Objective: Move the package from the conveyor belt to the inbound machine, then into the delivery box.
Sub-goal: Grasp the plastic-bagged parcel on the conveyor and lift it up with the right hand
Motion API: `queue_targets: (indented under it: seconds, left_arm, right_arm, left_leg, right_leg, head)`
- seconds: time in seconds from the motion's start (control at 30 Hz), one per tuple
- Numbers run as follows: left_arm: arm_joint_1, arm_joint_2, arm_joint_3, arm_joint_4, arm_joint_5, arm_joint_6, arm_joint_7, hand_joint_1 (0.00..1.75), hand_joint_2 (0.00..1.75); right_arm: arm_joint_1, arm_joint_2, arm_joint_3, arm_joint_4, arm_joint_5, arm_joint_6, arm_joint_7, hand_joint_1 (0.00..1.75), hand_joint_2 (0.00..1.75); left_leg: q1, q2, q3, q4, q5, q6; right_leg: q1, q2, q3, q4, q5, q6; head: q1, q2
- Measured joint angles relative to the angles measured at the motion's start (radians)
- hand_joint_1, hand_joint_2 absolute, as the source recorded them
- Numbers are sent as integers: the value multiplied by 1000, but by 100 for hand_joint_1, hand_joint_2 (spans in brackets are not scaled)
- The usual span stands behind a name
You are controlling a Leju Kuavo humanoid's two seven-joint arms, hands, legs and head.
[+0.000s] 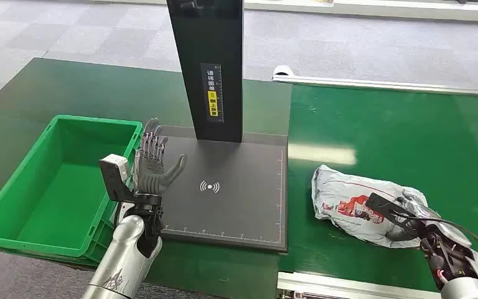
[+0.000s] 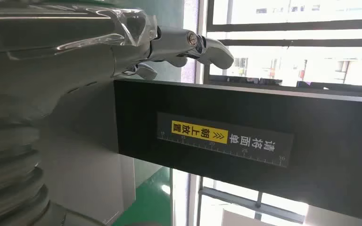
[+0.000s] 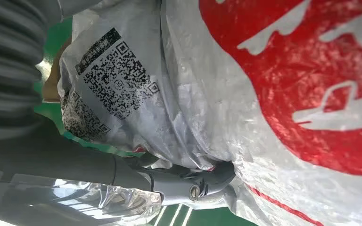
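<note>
A grey-white plastic package point(image 1: 355, 202) with red print lies on the green conveyor belt point(image 1: 398, 137) at the right. My right hand point(image 1: 411, 224) grips its near right end. In the right wrist view the fingers dig into the crinkled package point(image 3: 264, 94) below its QR label point(image 3: 115, 75). The inbound machine is a black scan plate point(image 1: 243, 199) with a tall black post point(image 1: 208, 62). My left hand point(image 1: 154, 163) stands upright over the plate's left edge, fingers spread and holding nothing. The green delivery box point(image 1: 56, 180) sits empty just left of it.
The black post point(image 2: 245, 136) with its yellow label rises close in front of my left hand's thumb point(image 2: 193, 47). A metal rail point(image 1: 379, 84) bounds the belt's far side. Grey floor lies beyond the green table.
</note>
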Motion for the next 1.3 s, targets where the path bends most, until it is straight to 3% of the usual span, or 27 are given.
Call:
queue_targets:
  seconds: [0.4,0.8,0.87,0.97,1.13,1.3]
  left_arm:
    - [0,4,9,2,-3,0,0,0,175]
    - [2,10,16,-4,-2,0,0,0,175]
    - [4,11,18,-7,2,0,-4,0,175]
    - [10,14,23,-18,8,-3,-12,0,175]
    - [38,16,33,-71,21,10,-57,0,175]
    - [64,16,35,-128,29,16,-80,0,175]
  right_arm:
    - [-36,13,53,2,-31,-7,-101,175,175]
    - [-40,35,82,-1,-37,-34,-130,175,175]
    - [-18,45,83,-41,-59,-134,-226,175,175]
    - [53,77,88,-238,-110,-376,-414,175,175]
    - [116,124,85,-550,-201,-524,-333,175,175]
    - [149,159,39,-732,-370,-641,-415,175,175]
  left_leg:
    - [0,0,0,0,0,0]
    - [0,0,-3,0,0,0]
    - [0,-1,-4,0,0,0]
    - [1,0,-4,0,0,0]
    - [1,0,-5,-1,0,0]
    - [0,-1,-5,-1,0,0]
  right_leg:
    - [1,1,-1,0,0,0]
    - [0,0,-2,0,0,0]
    - [0,-1,-2,0,0,0]
    - [1,1,-4,1,0,0]
    - [1,1,-6,1,0,-1]
    - [0,-1,-5,1,-1,0]
  head:
    - [0,0]
    - [0,0]
    - [0,0]
    - [0,0]
    - [0,0]
    - [0,0]
